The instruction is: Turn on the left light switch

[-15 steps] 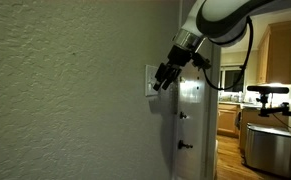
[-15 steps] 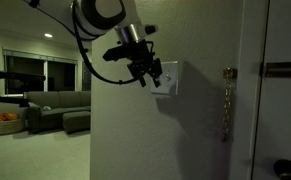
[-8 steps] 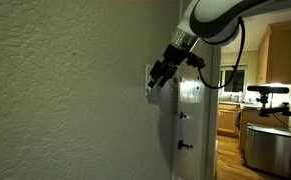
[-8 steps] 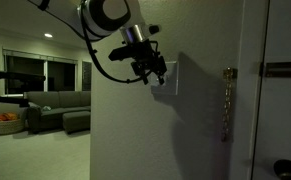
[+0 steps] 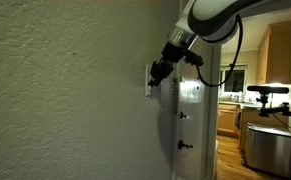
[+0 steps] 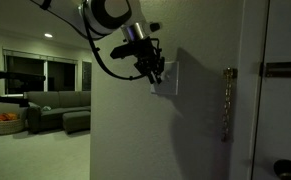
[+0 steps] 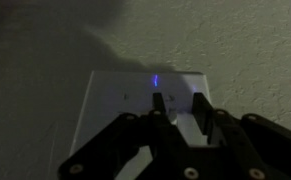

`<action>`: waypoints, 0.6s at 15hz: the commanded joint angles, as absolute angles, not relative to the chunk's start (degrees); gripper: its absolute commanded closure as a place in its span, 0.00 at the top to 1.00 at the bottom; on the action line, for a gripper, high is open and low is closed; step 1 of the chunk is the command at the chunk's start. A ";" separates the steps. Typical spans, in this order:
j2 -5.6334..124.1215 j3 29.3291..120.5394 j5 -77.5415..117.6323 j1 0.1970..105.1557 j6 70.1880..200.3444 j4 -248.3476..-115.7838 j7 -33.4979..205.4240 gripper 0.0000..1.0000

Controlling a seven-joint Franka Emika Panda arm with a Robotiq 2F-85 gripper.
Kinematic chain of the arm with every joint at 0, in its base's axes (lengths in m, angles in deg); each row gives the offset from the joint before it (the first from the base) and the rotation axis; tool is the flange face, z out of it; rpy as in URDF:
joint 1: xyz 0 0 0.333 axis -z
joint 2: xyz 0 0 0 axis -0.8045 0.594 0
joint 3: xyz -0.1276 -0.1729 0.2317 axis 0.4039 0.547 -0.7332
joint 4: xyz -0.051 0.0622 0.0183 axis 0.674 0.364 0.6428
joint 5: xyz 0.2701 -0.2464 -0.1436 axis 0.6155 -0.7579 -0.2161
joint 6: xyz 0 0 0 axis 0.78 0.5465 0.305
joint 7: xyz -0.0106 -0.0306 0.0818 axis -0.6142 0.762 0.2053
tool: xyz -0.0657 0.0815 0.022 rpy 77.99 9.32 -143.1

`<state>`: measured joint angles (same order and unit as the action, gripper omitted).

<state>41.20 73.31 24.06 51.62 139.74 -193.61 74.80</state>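
**Finding.** The switch plate (image 7: 115,100) is mounted on the textured wall (image 5: 65,90), close to the wall's outer corner. In both exterior views the gripper (image 6: 153,72) is right at the plate. Whether it is touching the plate or just short of it cannot be told from these angles.

**Pincer state.** In the wrist view the two fingers rise from the lower edge with a narrow pale gap between them. They are slightly apart and hold nothing. The fingertips (image 7: 159,108) overlap the plate's centre and right half.

**Task item.** A small blue reflection shows near the plate's upper middle. The left light switch (image 7: 120,105) is judged to occupy, in this upside-down view, the plate's right half, whose lower part is hidden by the gripper. The picture is too dim to make out the rocker's outline or position, so its on or off state cannot be told.

**Governing relation.** The target lies between the pincer's fingers. The left finger stands just under the blue reflection, about on the plate's midline, and the right finger is further right. The switch's long axis is presumed vertical but is not resolved.

**Assessment.** The press has probably not yet landed on the correct switch. The next move calls for a push into the wall.

**Risk.** Pressing from the present position is unlikely to actuate the wrong switch.
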 commanded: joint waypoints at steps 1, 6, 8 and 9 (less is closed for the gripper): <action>40.22 72.70 22.79 52.57 140.03 -193.98 74.62 0.08; 38.13 72.54 22.64 52.62 139.08 -196.40 73.86 0.07; 36.55 72.56 24.57 52.49 137.99 -197.91 71.31 0.07; 35.82 72.61 25.05 52.51 137.68 -198.54 70.04 0.07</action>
<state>41.00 73.24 23.54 52.01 139.70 -193.61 73.75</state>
